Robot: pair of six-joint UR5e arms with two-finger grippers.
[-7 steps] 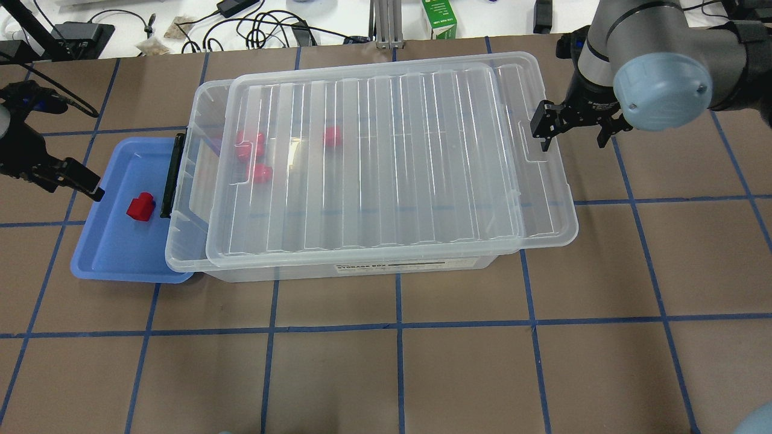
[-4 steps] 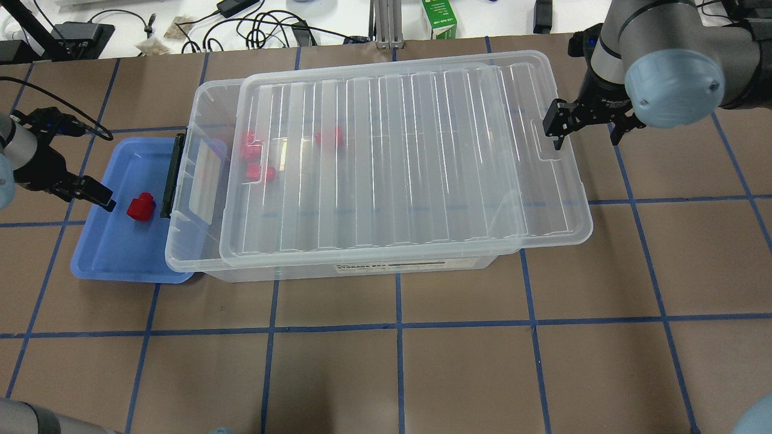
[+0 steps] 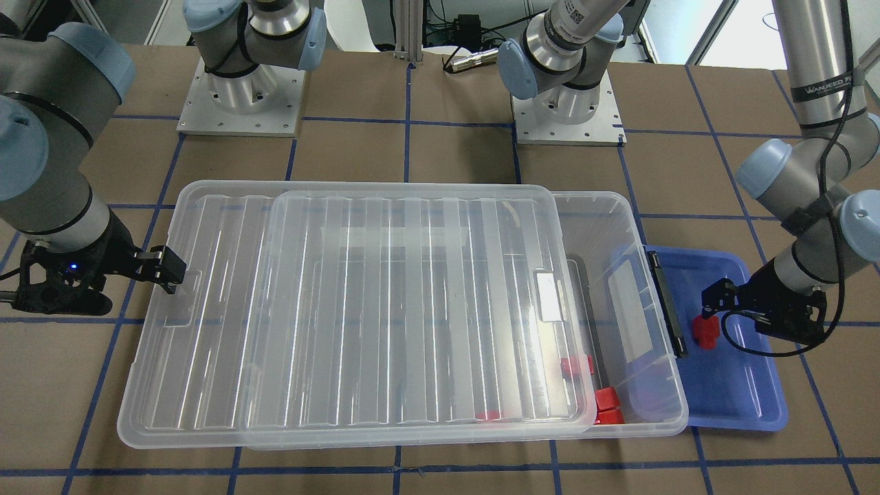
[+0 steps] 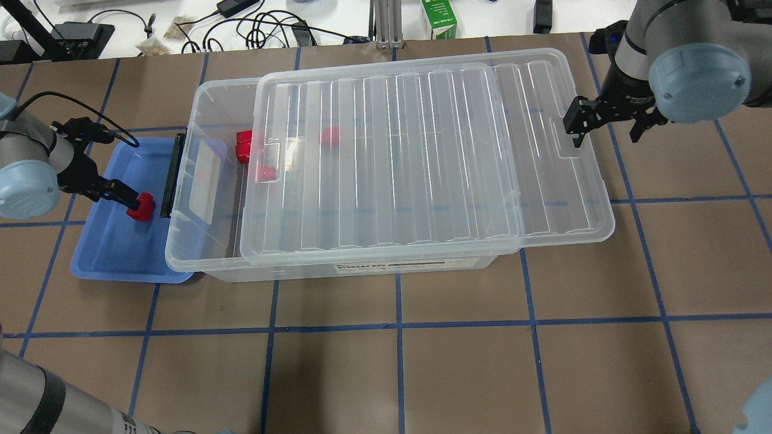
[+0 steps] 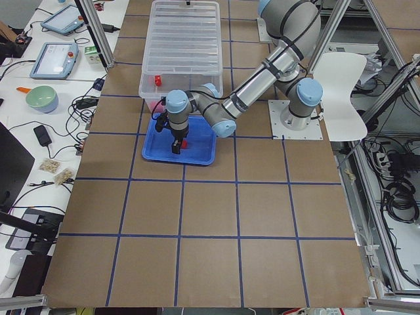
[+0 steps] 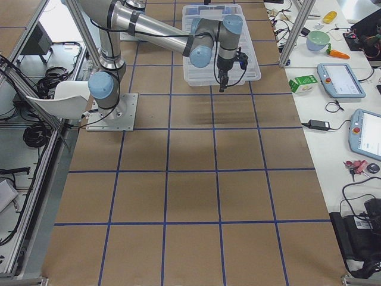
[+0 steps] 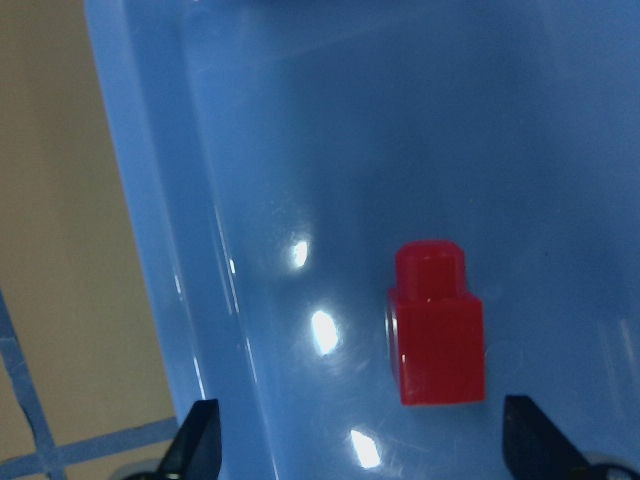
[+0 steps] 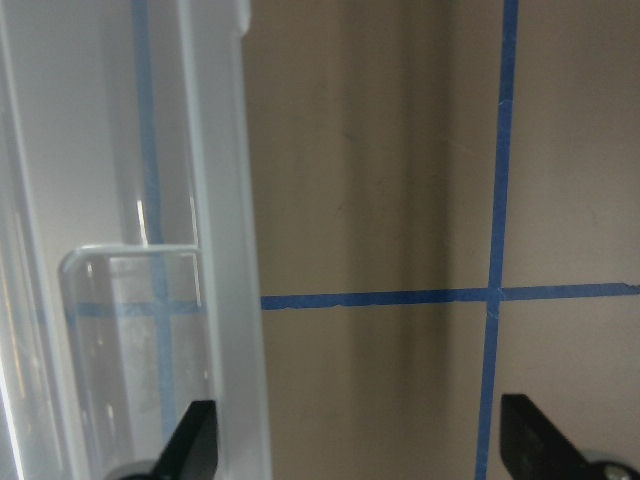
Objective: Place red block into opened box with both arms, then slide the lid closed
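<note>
Sitting w/ its black-bar end uncovered, box (image 4: 202, 247) carries lid (image 4: 422, 150) offset twd the opp. end, overhanging it. Blue tray (image 4: 111, 256) butts box's bar end. R gripper (image 4: 606, 129) is beyond box's other end, at lid's overhanging short edge, jaws apart, straddling the rim by the notch. L gripper (image 7: 365, 450) is low over tray, jaws wide, nothing held. Red block (image 4: 142, 206) lies on tray floor beside box, in line w/ the jaw gap. More red blocks (image 4: 265, 173) are inside box nr bar end.
</note>
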